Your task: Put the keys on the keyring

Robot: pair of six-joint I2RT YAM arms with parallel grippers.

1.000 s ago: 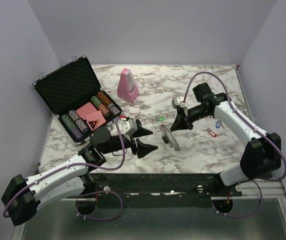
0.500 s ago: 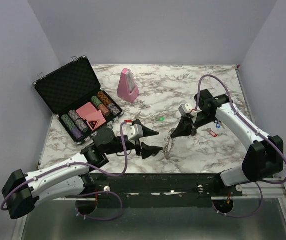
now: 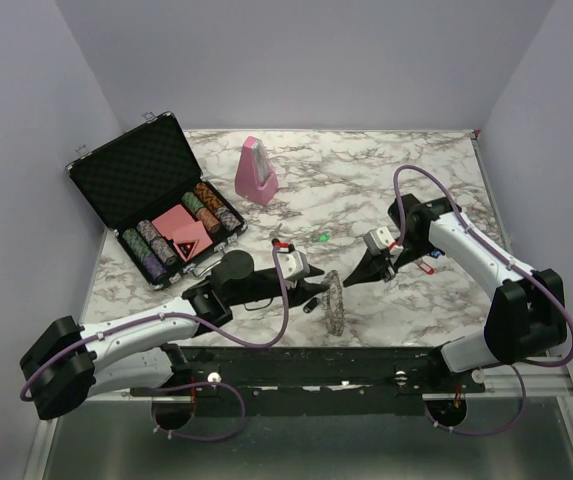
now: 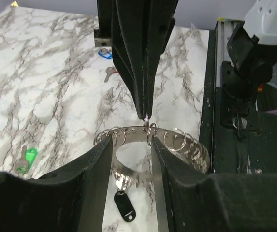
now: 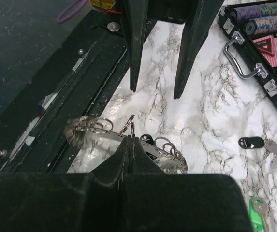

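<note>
Marble table (image 3: 366, 170), chip case (image 3: 156, 200), metronome (image 3: 256, 172), green key (image 3: 321, 238)

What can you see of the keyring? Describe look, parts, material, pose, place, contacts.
The keyring is a silvery metal band bent into a hoop, strung with many small wire rings. It is held up in the air near the front edge of the table. The right gripper, shut, pinches one small ring at its top; the open left gripper is just short of it.

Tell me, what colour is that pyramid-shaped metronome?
Pink. The pyramid-shaped metronome shows best in the top external view.
</note>
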